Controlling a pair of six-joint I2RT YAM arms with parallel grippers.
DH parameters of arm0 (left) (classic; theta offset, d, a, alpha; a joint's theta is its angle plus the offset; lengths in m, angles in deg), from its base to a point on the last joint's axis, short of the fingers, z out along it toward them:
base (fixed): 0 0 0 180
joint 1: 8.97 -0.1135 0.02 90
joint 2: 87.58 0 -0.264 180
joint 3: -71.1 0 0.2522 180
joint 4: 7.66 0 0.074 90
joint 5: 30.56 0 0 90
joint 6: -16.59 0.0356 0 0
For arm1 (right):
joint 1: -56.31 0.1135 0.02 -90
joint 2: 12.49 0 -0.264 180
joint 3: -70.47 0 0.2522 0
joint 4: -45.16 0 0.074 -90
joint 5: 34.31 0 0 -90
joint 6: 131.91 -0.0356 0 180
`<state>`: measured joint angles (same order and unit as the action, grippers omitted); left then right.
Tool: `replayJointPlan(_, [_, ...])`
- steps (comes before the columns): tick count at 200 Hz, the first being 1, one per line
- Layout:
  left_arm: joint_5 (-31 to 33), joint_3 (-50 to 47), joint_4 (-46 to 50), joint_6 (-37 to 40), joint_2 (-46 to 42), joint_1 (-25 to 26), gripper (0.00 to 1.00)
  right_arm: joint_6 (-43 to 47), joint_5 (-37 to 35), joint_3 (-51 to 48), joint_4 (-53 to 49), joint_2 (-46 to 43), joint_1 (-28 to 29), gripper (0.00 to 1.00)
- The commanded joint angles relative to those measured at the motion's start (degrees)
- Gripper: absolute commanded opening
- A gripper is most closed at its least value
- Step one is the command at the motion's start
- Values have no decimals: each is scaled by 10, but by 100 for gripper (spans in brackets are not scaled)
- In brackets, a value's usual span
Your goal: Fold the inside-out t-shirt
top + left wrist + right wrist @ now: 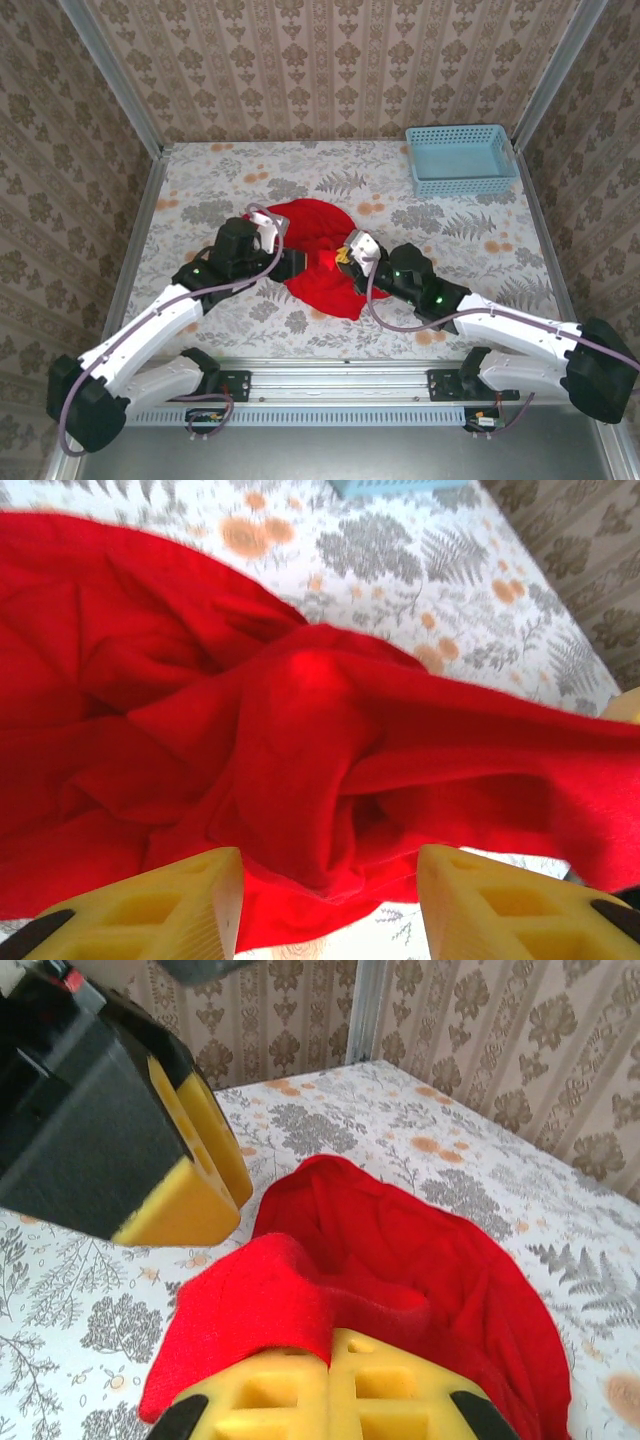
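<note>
shirt (318,255): red, crumpled heap mid-table (230,185), between both grippers
left gripper (328,872): fingers spread, nothing in the gap between them
right gripper (330,1345): fingers pressed together, pinching a shirt edge at the tips
basket (460,160): light blue, far right corner, well apart from shirt

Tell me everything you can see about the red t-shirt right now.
The t-shirt is plain bright red soft cloth with no print visible. It lies bunched and creased in a rumpled heap near the middle of the flowery table, apart from the blue basket. The right hand is shut on a fold of it. The left hand stands open with nothing between its fingers. Sleeves and collar cannot be made out.
</note>
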<state>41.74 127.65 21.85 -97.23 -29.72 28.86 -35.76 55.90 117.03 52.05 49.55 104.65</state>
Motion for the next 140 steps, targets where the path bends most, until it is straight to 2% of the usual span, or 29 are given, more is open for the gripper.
replayJointPlan(1, [-24, -7, -40, -9, 26, 11, 50, -49, -11, -21, 16, -20, -3, 0])
replayJointPlan(42, [-56, -18, -94, -21, 91, 18, 45, -66, -13, -38, 31, -38, -3, 0])
replayJointPlan(102, [-22, -53, -140, -30, 161, 11, 19, -101, -37, -77, 41, -82, -9, 0])
replayJointPlan(140, [-24, -100, -187, -54, 155, -21, 16, -135, -47, -125, 46, -118, -20, 0])
